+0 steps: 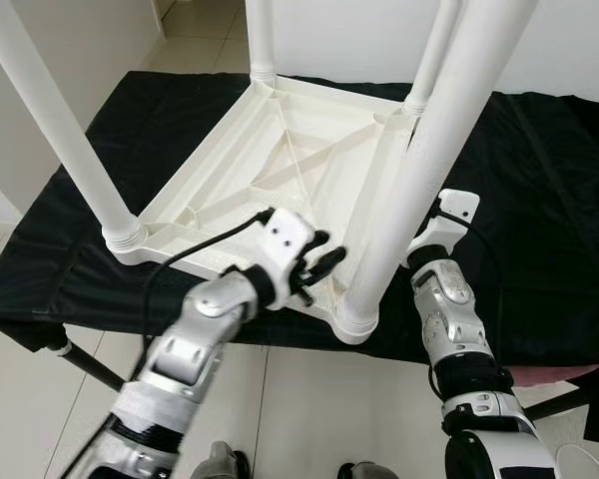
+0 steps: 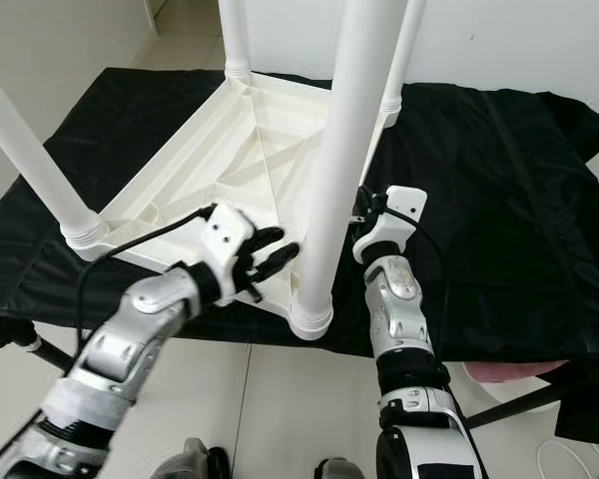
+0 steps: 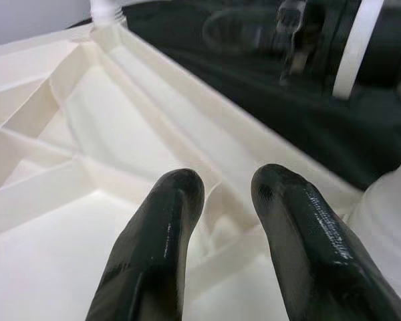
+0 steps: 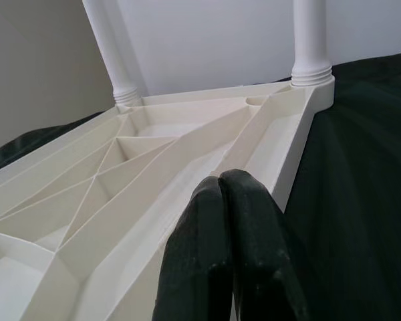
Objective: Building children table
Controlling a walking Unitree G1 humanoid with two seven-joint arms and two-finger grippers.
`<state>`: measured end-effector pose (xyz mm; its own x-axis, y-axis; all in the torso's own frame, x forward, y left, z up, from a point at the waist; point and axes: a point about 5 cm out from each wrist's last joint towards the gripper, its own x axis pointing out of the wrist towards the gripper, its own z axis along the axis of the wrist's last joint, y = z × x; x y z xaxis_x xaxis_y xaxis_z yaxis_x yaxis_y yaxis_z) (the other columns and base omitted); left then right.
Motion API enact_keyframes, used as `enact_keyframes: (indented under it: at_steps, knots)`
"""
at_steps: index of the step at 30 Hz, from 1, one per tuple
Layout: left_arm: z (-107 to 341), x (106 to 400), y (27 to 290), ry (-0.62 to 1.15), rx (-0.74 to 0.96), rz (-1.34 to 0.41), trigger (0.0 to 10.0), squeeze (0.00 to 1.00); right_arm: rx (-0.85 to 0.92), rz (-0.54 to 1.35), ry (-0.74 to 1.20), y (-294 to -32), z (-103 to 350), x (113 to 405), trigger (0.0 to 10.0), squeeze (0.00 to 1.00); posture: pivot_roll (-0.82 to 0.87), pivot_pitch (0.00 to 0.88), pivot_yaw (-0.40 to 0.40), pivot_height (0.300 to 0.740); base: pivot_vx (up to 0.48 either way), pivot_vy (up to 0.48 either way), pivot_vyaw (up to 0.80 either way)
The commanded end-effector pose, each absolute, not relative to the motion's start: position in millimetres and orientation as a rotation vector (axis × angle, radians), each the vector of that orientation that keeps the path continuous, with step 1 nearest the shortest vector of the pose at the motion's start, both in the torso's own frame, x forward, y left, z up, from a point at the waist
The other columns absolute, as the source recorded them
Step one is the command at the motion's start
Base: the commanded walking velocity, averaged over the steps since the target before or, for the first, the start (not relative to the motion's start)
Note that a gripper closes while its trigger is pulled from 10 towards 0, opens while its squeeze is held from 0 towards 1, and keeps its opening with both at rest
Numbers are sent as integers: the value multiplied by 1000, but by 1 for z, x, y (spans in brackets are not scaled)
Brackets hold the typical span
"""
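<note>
Left gripper (image 3: 217, 194) fingers slightly parted over upturned table (image 1: 280, 150); right gripper (image 4: 220, 184) fingers pressed together, empty.

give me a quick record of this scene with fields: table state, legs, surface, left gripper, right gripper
table state: white tabletop lies upside down, ribbed underside up
legs: four white legs stand in the corner sockets; nearest leg
surface: black cloth over a low stand
left gripper: left gripper open, fingers over the underside beside the nearest leg
right gripper: right gripper shut, by the tabletop's right edge, holding nothing
</note>
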<state>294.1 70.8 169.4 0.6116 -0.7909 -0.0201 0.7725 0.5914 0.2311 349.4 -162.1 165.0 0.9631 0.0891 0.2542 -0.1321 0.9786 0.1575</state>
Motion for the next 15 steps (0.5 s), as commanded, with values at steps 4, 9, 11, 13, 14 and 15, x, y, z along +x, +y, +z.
enact_keyframes:
  at_steps: [4,9,11,13,14,15]
  knots:
    - [164,294,83,-55,266,-996,10000,1000,159,69,-264,-171,165,344,10000,0,-73,87,63,740,0,0,0]
    - [164,292,90,-48,279,-1026,10000,1000,152,47,-263,-176,164,341,10000,0,-73,87,63,740,0,0,0]
    - [161,284,100,-8,294,-1116,10000,1000,129,18,-246,-190,158,334,10000,0,-73,90,60,740,0,0,0]
    - [159,280,102,7,312,-1152,10000,1000,116,10,-238,-195,155,332,10000,0,-77,90,62,740,0,0,0]
    - [159,280,102,7,312,-1152,10000,1000,116,10,-238,-195,155,332,10000,0,-77,90,62,740,0,0,0]
    - [159,280,102,7,312,-1152,10000,1000,116,10,-238,-195,155,332,10000,0,-77,90,62,740,0,0,0]
